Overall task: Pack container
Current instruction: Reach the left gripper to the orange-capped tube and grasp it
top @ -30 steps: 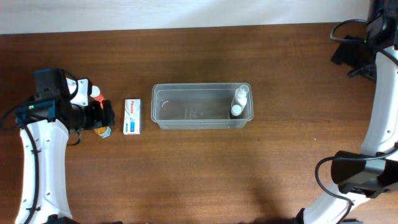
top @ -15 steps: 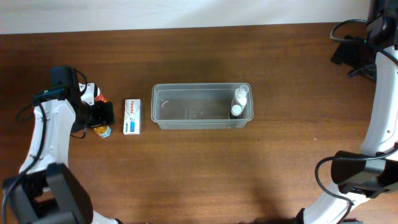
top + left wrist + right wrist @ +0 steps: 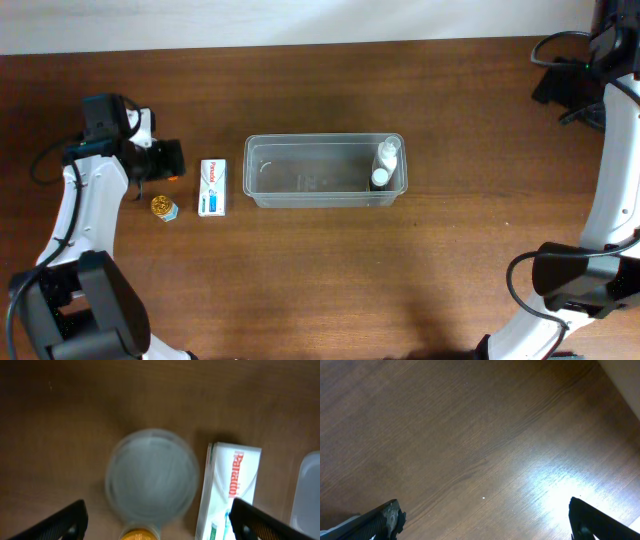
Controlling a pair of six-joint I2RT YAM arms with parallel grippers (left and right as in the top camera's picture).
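Observation:
The clear plastic container [image 3: 310, 172] stands at the table's middle with two small white bottles [image 3: 384, 165] at its right end. Its edge shows at the right of the left wrist view [image 3: 311, 495]. A white medicine box [image 3: 212, 187] lies left of it and also shows in the left wrist view [image 3: 231, 485]. A small clear bottle with a gold cap [image 3: 163, 207] lies left of the box. My left gripper [image 3: 166, 160] is open, just behind that bottle. In the left wrist view the blurred bottle [image 3: 151, 477] shows between the open fingers [image 3: 160, 521]. My right gripper [image 3: 485, 520] is open over bare wood.
The right arm [image 3: 612, 150] runs along the table's right edge, its gripper at the far right corner. The table is dark brown wood [image 3: 330, 280]. A pale wall borders the far edge.
My left gripper has moved from over the gold-capped bottle toward the far side. The bottle now lies uncovered on the table. The right arm has not moved.

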